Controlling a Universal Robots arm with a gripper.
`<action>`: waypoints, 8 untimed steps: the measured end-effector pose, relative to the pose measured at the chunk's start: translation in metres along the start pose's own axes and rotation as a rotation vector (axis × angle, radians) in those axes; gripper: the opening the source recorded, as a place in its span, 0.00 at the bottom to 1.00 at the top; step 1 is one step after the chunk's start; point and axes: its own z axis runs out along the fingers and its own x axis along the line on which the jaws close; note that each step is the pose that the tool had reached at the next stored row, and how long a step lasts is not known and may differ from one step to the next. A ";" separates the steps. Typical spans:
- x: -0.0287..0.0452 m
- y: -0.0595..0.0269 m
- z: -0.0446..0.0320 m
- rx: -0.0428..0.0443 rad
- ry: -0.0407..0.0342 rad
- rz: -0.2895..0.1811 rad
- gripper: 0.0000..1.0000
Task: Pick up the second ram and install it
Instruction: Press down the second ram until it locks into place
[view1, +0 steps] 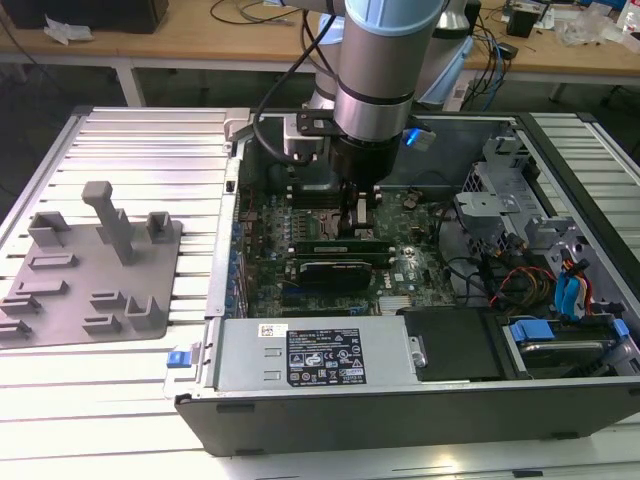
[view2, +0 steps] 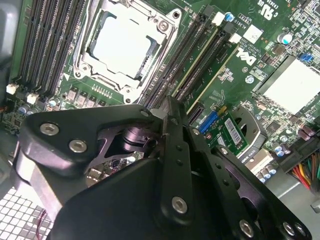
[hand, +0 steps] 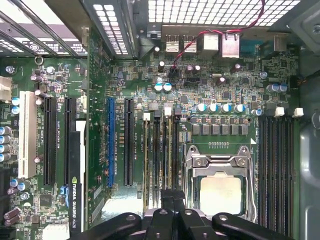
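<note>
My gripper (view1: 360, 215) reaches down into the open computer case (view1: 400, 400), over the memory slots beside the processor socket (view2: 125, 45). In both wrist views its black fingers (view2: 172, 150) are pressed together, so the gripper (view2: 169, 105) is shut. The second ram (view2: 197, 65) is a thin green stick standing on edge in a black slot, and the fingertips sit over about its middle. In the first wrist view the gripper (hand: 172, 197) is right over that stick (hand: 170, 150). Whether the tips touch its top edge is hidden.
Another green stick (view2: 216, 75) stands in a slot close by. A graphics card (view1: 335, 270), a power supply (view1: 310, 355) and cable bundles (view1: 510, 285) fill the case. The grey holder tray (view1: 90, 270) lies on the ribbed table at the exterior view's left.
</note>
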 end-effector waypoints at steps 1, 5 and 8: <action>0.0000 0.0000 0.0000 0.0000 0.0000 0.000 0.08; 0.0000 -0.0015 0.0000 -0.0001 0.0000 -0.002 0.08; 0.0000 -0.0070 -0.0001 -0.0001 0.0000 -0.003 0.08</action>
